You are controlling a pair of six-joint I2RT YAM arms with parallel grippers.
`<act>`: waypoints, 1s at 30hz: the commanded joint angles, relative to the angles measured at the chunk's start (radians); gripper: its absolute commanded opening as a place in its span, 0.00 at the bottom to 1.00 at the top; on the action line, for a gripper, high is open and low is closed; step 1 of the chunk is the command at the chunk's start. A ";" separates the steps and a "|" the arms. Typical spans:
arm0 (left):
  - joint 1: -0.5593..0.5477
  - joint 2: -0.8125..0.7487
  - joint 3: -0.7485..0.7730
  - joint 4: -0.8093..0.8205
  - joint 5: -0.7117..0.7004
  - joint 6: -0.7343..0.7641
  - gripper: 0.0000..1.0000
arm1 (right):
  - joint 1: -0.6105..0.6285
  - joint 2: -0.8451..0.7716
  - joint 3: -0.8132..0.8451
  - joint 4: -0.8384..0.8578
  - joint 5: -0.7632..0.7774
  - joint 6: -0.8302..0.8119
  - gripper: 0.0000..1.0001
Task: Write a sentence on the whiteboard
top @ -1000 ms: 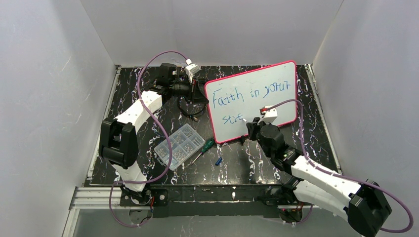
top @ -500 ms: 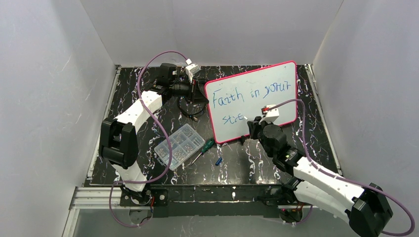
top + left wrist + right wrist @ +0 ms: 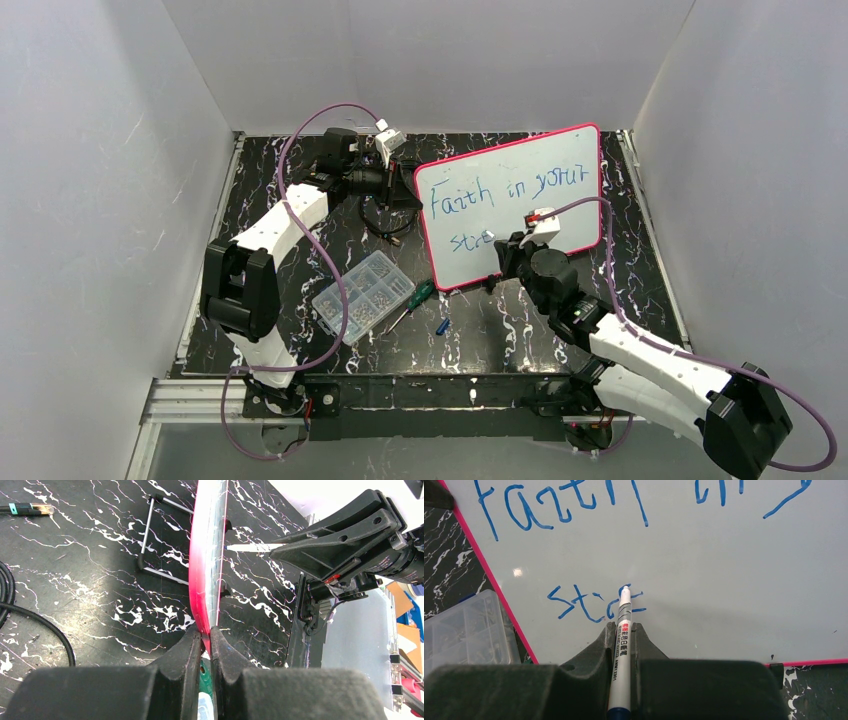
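The whiteboard (image 3: 540, 195) with a pink-red frame stands tilted on the black table. The blue sentence (image 3: 500, 185) reads "Faith in your" with "stre" (image 3: 594, 602) on a second line. My left gripper (image 3: 206, 635) is shut on the whiteboard's left edge (image 3: 205, 580) and holds it up. My right gripper (image 3: 622, 627) is shut on a white marker (image 3: 621, 645) with a blue end. The marker tip (image 3: 625, 588) rests at the top of the last letter of "stre". In the top view my right gripper (image 3: 503, 250) is at the board's lower middle.
A clear compartment box of small parts (image 3: 362, 295) lies left of the board. A green-handled screwdriver (image 3: 415, 297) and a small blue cap (image 3: 441, 326) lie near the board's bottom corner. A wire stand (image 3: 150, 535) props the board behind. White walls enclose the table.
My right gripper has shifted slightly up and left along the second line with the marker. The left arm and the board have not moved.
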 commanded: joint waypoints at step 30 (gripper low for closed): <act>-0.007 -0.040 0.029 -0.017 0.040 0.005 0.00 | -0.004 0.020 0.014 0.038 0.087 -0.021 0.01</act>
